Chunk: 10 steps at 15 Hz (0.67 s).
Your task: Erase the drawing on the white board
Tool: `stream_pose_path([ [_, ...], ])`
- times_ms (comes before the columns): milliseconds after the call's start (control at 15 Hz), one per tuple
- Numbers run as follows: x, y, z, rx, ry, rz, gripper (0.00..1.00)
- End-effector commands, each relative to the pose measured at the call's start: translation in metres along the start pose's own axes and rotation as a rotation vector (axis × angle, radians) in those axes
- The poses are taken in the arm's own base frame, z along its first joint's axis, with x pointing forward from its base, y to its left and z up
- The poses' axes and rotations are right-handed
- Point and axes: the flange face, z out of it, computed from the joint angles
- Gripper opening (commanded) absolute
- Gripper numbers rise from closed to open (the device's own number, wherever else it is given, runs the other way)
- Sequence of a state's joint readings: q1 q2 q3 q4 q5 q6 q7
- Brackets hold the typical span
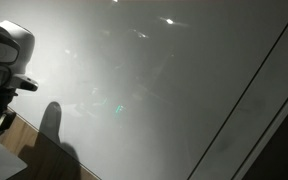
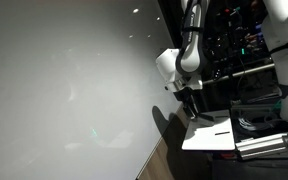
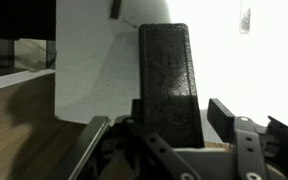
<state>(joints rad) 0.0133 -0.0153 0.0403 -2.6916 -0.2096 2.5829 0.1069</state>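
Note:
The white board (image 1: 174, 70) is a large glossy grey-white panel with a thin dark diagonal line at its right. It fills most of both exterior views (image 2: 64, 80). A faint greenish mark (image 1: 119, 106) shows on it. My gripper (image 2: 190, 106) hangs low beside the board's edge, over a white sheet (image 2: 212, 136). In the wrist view a black eraser block (image 3: 169, 80) stands between my fingers (image 3: 164, 135). A narrow gap shows between it and the right finger. The left finger's contact is hidden.
A brown wooden strip (image 1: 29, 140) runs along the board's lower edge and shows in the wrist view (image 3: 24, 130). Dark racks and equipment (image 2: 244, 50) stand behind the arm. A grey device (image 2: 269, 140) sits beside the white sheet.

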Motion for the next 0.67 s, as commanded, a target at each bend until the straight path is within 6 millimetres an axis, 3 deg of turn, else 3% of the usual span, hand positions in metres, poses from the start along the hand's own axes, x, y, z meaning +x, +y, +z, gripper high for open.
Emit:
stream_pose_path([
  [0,0.0034,-0.0078,-0.0065,0.008,0.005,-0.002,0.99],
  [600,0.008,-0.0099,-0.0119,0.011,0.016,-0.026,1.0],
])
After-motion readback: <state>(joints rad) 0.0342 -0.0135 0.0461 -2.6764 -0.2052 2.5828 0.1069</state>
